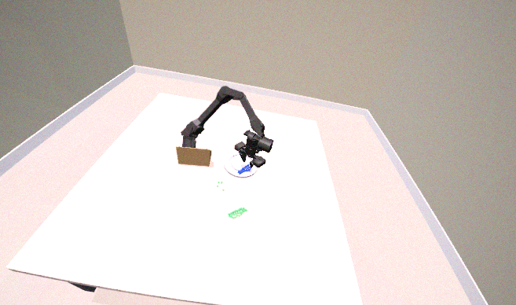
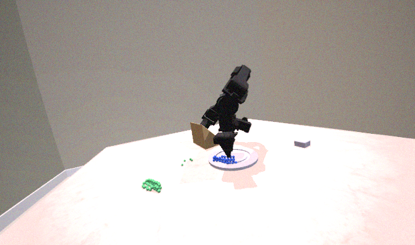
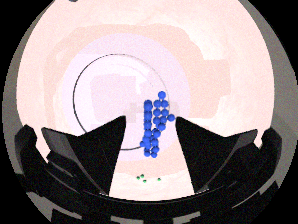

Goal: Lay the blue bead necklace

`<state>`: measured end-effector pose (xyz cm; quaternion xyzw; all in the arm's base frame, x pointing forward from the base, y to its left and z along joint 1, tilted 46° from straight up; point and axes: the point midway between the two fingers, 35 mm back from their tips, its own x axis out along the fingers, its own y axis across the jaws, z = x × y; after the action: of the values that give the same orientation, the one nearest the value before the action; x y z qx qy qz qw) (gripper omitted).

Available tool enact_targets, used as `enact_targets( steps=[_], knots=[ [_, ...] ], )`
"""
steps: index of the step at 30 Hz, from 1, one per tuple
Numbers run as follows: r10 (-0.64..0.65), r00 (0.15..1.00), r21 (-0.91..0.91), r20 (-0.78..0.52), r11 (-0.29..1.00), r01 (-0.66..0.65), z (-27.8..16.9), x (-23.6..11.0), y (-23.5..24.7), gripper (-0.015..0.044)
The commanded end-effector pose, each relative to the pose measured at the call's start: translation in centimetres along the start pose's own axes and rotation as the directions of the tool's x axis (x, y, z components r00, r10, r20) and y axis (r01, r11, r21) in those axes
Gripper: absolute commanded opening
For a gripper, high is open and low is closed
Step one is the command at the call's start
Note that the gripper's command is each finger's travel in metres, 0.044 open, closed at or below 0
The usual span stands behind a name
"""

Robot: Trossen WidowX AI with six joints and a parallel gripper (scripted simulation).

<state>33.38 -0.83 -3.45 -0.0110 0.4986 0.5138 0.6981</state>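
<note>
One blue bead necklace (image 3: 154, 125) is seen bunched on one round bead board (image 2: 249, 162), straddled by one gripper (image 3: 149, 141) with jaws parted and grasping nothing, on a white table (image 1: 144, 220) between grey walls (image 2: 148, 63).

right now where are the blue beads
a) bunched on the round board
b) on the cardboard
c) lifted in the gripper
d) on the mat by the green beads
a: the blue beads lie in a bunch on the round board, under the open gripper, which holds nothing.
</note>
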Motion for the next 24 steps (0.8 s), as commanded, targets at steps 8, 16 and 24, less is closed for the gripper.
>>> enact_targets(
  steps=[8, 16, 24],
  knots=[
    [0.009, 1.0, 0.007, 0.003, 1.0, -0.009, 0.0, 1.7, 0.2, 0.025],
    [0.007, 1.0, 0.001, 0.003, 1.0, -0.007, 0.0, 1.9, 0.2, 0.0223],
    [0.007, 1.0, 0.001, 0.003, 1.0, -0.007, 0.0, 1.9, 0.2, 0.017]
  ],
)
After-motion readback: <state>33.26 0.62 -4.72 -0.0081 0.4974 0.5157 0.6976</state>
